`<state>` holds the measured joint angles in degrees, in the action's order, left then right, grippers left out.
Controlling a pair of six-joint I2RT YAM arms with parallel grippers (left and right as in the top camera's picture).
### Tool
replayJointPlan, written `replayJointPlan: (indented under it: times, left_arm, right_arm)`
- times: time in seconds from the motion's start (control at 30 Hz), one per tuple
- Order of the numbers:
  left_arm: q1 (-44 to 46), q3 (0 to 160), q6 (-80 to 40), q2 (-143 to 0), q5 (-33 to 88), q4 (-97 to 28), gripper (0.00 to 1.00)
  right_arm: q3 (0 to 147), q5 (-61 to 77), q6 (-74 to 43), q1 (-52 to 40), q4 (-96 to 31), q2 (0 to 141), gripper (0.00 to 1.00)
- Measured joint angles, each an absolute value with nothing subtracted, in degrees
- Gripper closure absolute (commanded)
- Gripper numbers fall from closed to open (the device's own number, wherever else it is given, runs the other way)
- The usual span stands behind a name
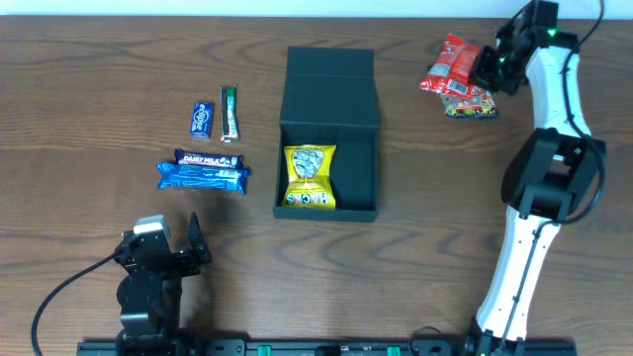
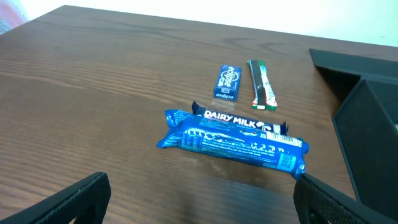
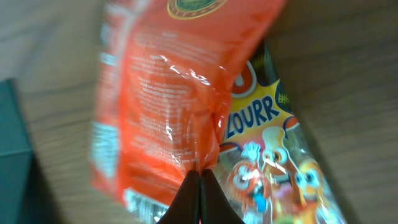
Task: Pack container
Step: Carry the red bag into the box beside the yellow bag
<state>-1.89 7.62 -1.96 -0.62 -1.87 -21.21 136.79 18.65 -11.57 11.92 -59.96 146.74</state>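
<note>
While the wooden table [image 1: 89, 59] spans the whole scene, the container [image 1: 329, 89] lies at its middle. It is dark teal-green, with its flap lid folded back flat toward the far edge and its open compartment on the near side. At the far right the white right arm [image 1: 554, 119] reaches to the right gripper [image 3: 200, 177], whose fingers are pressed together, pinching the edge of an orange packet [image 3: 174, 93]. That packet partly overlaps a colourful cartoon-printed packet [image 1: 473, 102] lying on the table just nearer. At the near left the left gripper [image 1: 163, 242] hovers low with its fingers spread wide, holding nothing.

Inside the container, a yellow packet [image 1: 311, 178] lies flat against the left wall of the compartment. Left of the container, a long blue packet [image 1: 201, 176] lies crosswise, touching a Dairy Milk bar [image 1: 210, 158] just beyond it. Farther off, a slim green-and-white stick [image 1: 229, 113] and a small blue packet [image 1: 202, 120] lie side by side, slightly apart.
</note>
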Motion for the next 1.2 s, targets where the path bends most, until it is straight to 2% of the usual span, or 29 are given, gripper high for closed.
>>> replayJointPlan:
  times: [0.43,0.87,1.0,1.2]
  left_arm:
    - [-1.9,7.6,-2.0,-0.6,-1.9,-21.2,0.05]
    - [-1.9,7.6,-2.0,-0.6,-1.9,-21.2,0.05]
    - [-1.9,7.6,-2.0,-0.6,-1.9,-21.2,0.05]
    - [-1.9,7.6,-2.0,-0.6,-1.9,-21.2,0.05]
  right_arm:
    - [137.2,17.4,-4.9,8.5,-72.6,120.8,0.99]
    - [137.0,22.9,-2.3,-11.5,-88.1,110.5,0.98]
    - [131.3,23.2,-2.3,-17.9,-86.1,110.2,0.98]
    - [113.8,23.8,-6.1,-22.2,-72.0,110.0,0.98]
